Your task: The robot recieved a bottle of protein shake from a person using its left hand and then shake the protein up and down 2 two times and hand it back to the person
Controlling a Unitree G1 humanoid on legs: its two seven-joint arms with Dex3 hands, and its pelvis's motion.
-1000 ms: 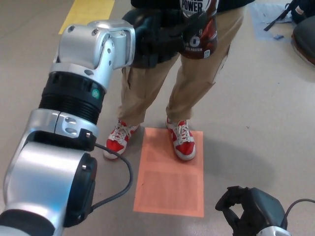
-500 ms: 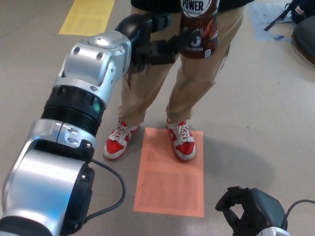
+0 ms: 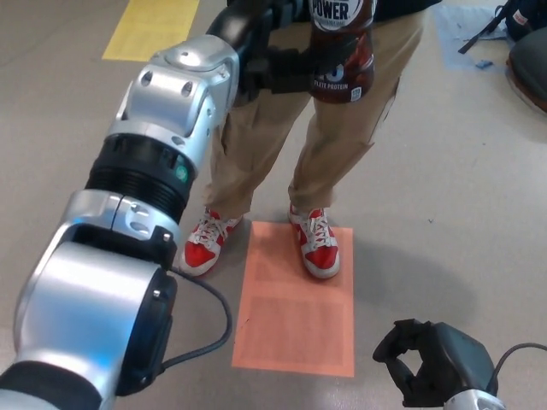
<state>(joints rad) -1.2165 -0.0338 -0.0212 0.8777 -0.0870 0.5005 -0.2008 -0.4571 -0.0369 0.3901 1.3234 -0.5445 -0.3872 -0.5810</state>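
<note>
left black hand (image 3: 278, 60), out at the end of your silver-and-black arm (image 3: 154, 171), is raised to the top of the head view with its thick fingers open beside the dark brown plastic protein shake bottle with white lettering (image 3: 342, 47). the bottle stands upright, its top cut off by the frame edge, right in front of the person in tan trousers (image 3: 282, 137).

- risk: the open hand looks to sit at the bottle's side, low on the label. if the fingers close only part-way round, a hard up-down shake could let it slide or twist out. you can't see the far side of the bottle, so judge the hold cautiously.
- risk: whether the person's own hand is on the bottle is hidden above the frame. moving before it lets go would tug it.
- risk: the person stands very close. a wide swing could strike their legs or body.

around: red-and-white trainers (image 3: 316, 243) planted on and beside an orange rectangular floor mat (image 3: 295, 316); yellow floor marking (image 3: 149, 26) at upper left; dark bag and clutter (image 3: 521, 26) at upper right, well apart.

right black hand (image 3: 427, 363) hangs low at the lower right, fingers curled but holding nothing, out of the way.
</note>
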